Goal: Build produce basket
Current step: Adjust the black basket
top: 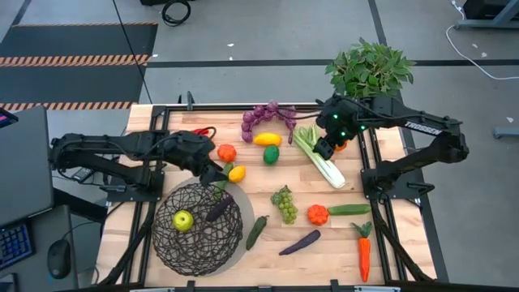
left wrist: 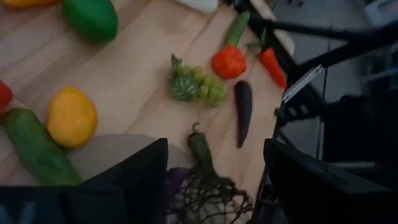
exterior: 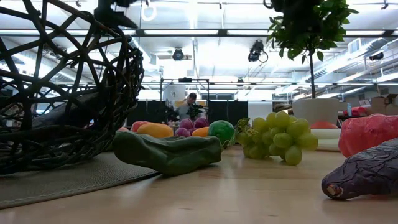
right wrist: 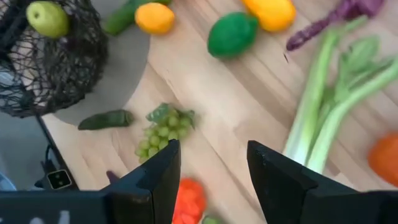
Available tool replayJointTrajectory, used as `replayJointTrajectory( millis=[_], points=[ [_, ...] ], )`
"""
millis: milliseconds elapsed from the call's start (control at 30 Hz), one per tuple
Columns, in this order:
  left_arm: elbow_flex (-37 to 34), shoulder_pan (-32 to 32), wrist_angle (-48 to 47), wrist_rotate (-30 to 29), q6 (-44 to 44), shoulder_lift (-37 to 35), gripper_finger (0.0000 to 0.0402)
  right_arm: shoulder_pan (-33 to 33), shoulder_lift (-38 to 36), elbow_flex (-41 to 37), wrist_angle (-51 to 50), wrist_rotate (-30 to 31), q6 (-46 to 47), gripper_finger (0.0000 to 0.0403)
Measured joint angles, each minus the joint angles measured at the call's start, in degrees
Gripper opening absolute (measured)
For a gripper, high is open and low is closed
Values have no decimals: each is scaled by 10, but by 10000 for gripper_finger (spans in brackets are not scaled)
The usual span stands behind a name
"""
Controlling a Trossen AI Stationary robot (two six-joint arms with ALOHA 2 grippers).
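The left tool (top: 217,173) hovers with its fingers spread and nothing between them, at the far rim of the basket (top: 197,219), which sits on a grey mat (top: 246,212) at the near left of the surface (top: 276,243). Just below and nearer the front than this tool, inside the basket, lie a yellow-green apple (top: 183,219) and a dark eggplant (top: 218,208). A lemon (top: 237,173) and a cucumber (top: 222,179) lie just beside the tool on its right, an orange tomato (top: 226,152) slightly beyond.

The right tool (top: 327,149) hangs over the far right of the surface, fingers apart and empty, directly above the celery (top: 318,156). To its left lie a yellow pepper (top: 267,139), a green pepper (top: 271,154) and purple grapes (top: 266,113); nearer the front are green grapes (top: 285,203), an orange pepper (top: 317,214), a carrot (top: 364,250) and a second eggplant (top: 300,242).
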Motion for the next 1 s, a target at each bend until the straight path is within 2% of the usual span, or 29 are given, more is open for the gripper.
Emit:
replayJointTrajectory(
  millis=[100,267,400,533,700,833,1000],
  points=[
    [0,8,-29,7,41,23,270,17,-11,-14,10,25,39,191],
    [0,7,1,20,83,66,270,44,-16,-46,57,51,105,191],
    [0,-9,39,38,112,95,270,70,-7,-68,94,53,141,191],
    [0,-31,19,41,143,122,270,101,4,-85,117,53,169,191],
    [0,-53,0,1,147,148,270,133,20,-87,118,59,177,191],
    [-1,-58,33,-40,147,154,270,154,24,-87,118,89,188,190],
    [0,-52,68,-55,131,157,268,171,24,-87,115,113,178,190]
  ],
)
